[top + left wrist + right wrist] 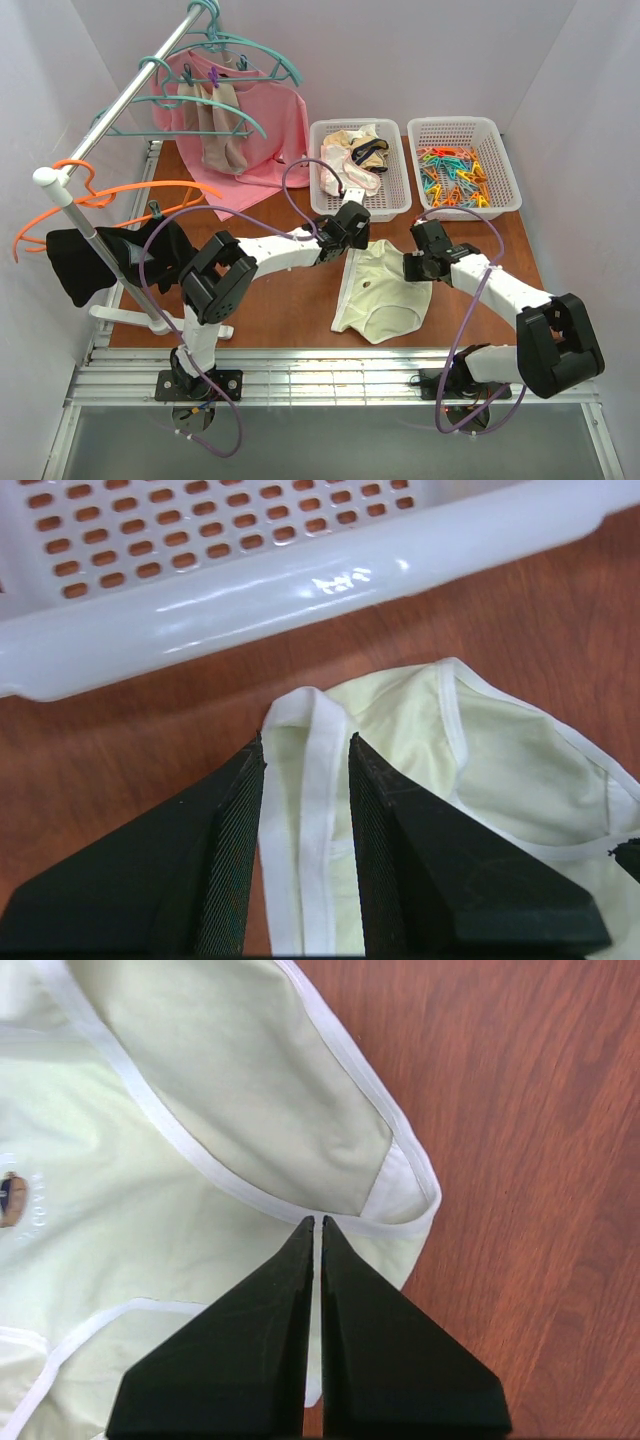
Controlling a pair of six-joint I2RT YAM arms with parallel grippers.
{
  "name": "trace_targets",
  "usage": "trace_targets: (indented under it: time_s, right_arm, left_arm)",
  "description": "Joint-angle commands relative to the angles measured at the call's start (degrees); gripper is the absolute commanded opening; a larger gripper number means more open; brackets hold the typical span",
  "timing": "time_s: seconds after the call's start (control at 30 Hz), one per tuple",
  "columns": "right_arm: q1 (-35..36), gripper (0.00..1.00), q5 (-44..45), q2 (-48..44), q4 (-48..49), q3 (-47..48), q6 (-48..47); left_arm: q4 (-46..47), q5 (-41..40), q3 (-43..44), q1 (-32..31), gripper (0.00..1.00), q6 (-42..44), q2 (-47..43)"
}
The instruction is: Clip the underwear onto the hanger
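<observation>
Straddling the underwear [480, 770] waistband, left jaws stand parted; right jaws pinch it.

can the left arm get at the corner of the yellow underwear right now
Probably yes. The left tool is open right at the underwear, its fingers straddling the white-edged corner, with nothing between them and the fabric. The white basket lies beyond, clear of it.

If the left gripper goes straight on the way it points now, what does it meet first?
Most likely the underwear: its white waistband lies between the open jaws of the left gripper. Beyond it stands the white basket, though depth is unclear.
</observation>
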Motion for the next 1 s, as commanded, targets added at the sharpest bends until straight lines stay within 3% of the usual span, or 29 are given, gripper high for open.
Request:
trace_targets:
  time_s: [0.0,0.2,0.43,0.73,0.97]
  right_arm:
    - [-0.2,0.01,-1.6,-2.9,0.7,4.1,-2.4]
    - [-0.4,0.08,-8.3,-1.6,2.4,6.7,-3.7]
    - [-0.4,0.08,-13.7,2.6,5.9,5.5,-3.7]
    - [-0.4,0.09,-14.9,7.7,8.7,6.0,-4.4]
    - [-0.3,0.08,-11.2,11.6,9.3,4.9,-3.9]
  left_arm:
    - [-1.0,2.4,2.9,-1.0,0.3,-1.1,-0.1]
    - [-1.5,2.7,3.4,-1.0,0.31,-0.3,1.2]
    - [-4.0,-0.6,6.0,-1.0,0.31,-1.0,5.1]
    - [-4.2,-0.9,7.8,-0.9,0.29,-0.3,8.3]
    - [-4.1,-1.6,6.7,-0.7,0.13,-0.7,7.9]
